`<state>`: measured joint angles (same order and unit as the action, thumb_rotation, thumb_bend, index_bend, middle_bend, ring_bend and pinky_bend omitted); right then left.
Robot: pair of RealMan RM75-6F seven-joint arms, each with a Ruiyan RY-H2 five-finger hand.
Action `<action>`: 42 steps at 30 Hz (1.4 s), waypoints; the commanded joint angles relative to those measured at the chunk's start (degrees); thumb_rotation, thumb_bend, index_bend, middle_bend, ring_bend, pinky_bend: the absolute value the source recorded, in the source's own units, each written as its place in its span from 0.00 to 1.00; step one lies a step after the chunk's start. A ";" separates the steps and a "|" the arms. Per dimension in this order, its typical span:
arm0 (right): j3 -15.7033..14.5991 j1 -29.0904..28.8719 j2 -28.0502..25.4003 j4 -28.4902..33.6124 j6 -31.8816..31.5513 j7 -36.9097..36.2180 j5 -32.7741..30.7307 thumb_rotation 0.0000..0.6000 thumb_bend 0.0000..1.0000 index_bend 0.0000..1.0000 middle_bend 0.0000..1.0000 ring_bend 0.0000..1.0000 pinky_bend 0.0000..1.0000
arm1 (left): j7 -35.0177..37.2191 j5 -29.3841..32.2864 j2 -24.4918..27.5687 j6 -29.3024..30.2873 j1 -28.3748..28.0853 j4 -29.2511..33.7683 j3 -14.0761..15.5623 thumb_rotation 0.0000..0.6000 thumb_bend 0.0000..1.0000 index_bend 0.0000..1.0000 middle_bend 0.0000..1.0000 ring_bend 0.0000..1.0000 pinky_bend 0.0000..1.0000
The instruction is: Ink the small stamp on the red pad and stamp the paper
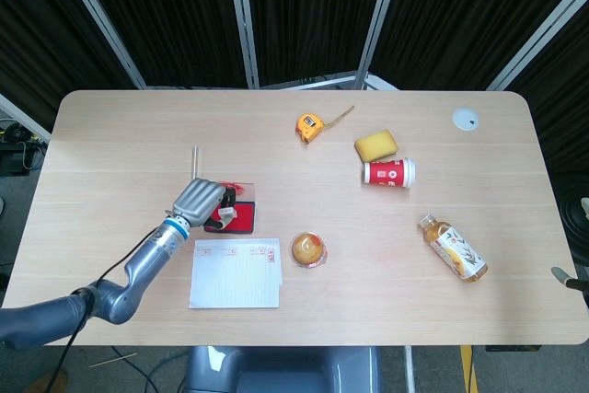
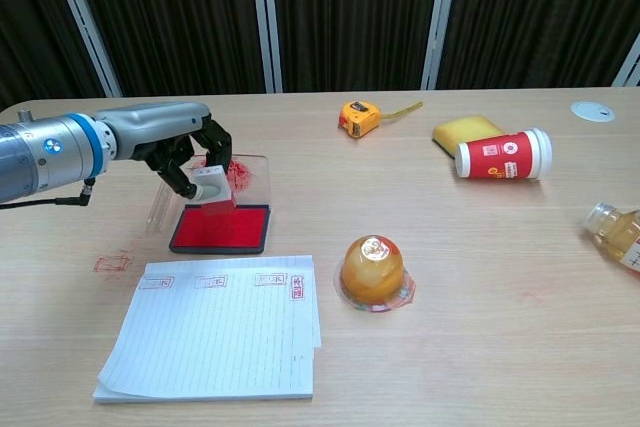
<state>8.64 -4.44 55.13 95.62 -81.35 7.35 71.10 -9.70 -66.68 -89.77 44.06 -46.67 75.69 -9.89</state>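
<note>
The stamp [image 2: 213, 187] sits pinched in my left fingers [image 2: 204, 152], its face hanging just above the pad [image 2: 222, 229], clear of the red surface as far as the chest view shows. The rest of my left hand [image 1: 199, 199] arches over the stamp, with the pad's clear lid [image 2: 247, 172] standing open just behind my fingertips. I judge the inking step is finishing and the carry to the paper comes next. The paper [image 2: 215, 327] lies just nearer me than my fingers, on the tabletop [image 2: 480, 327], its top row already carrying red marks. The next move calls for keeping the stamp level, swinging it toward me past the pad's front edge, and setting it flat on an unmarked patch below that row. A jelly cup [image 2: 373, 271] sits off to the right of my fingers, clear of that path. My right hand is out of sight in the chest view and just shows at the right edge of the head view.
</note>
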 commanded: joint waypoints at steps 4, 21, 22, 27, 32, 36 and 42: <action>-0.03 0.11 -0.07 0.24 -0.32 0.23 0.16 1.00 0.00 0.00 0.00 0.00 0.00 | 1.16 -4.48 6.47 1.02 1.67 10.11 2.73 1.00 0.39 0.60 0.58 0.84 0.91; 0.04 0.19 -0.40 0.35 -0.27 -0.25 0.10 1.00 0.00 0.00 0.00 0.00 0.00 | -0.18 -7.15 3.81 1.52 3.47 12.30 7.73 1.00 0.39 0.60 0.58 0.84 0.91; 0.06 0.19 -0.42 0.32 -0.24 -0.28 0.05 1.00 0.00 0.00 0.00 0.00 0.00 | -0.33 -6.68 3.11 1.43 3.37 11.93 7.54 1.00 0.39 0.60 0.58 0.84 0.91; 0.14 0.17 -0.51 0.09 0.00 -0.54 -0.26 1.00 0.00 0.00 0.00 0.00 0.00 | -2.57 -4.46 -0.76 0.75 2.23 9.78 6.61 1.00 0.39 0.60 0.58 0.84 0.91; 0.26 0.17 -0.64 -0.10 0.19 -0.97 -0.55 1.00 0.00 0.00 0.00 0.00 0.00 | -4.74 -1.79 -3.47 0.70 1.40 7.38 5.55 1.00 0.39 0.60 0.58 0.84 0.91; 0.27 0.18 -0.72 -0.36 0.40 -1.29 -0.67 1.00 0.00 0.00 0.00 0.00 0.00 | -5.81 -1.53 -3.83 1.31 1.34 7.23 5.65 1.00 0.39 0.60 0.58 0.84 0.91; 0.23 0.18 -0.73 -0.48 0.49 -1.38 -0.70 1.00 0.00 0.00 0.00 0.00 0.00 | -6.00 -1.09 -4.12 1.36 1.28 7.18 5.67 1.00 0.39 0.60 0.58 0.84 0.91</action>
<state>8.87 -4.26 54.41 95.15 -80.86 5.96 70.39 -15.66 -67.79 -93.86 45.44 -45.37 82.90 -4.23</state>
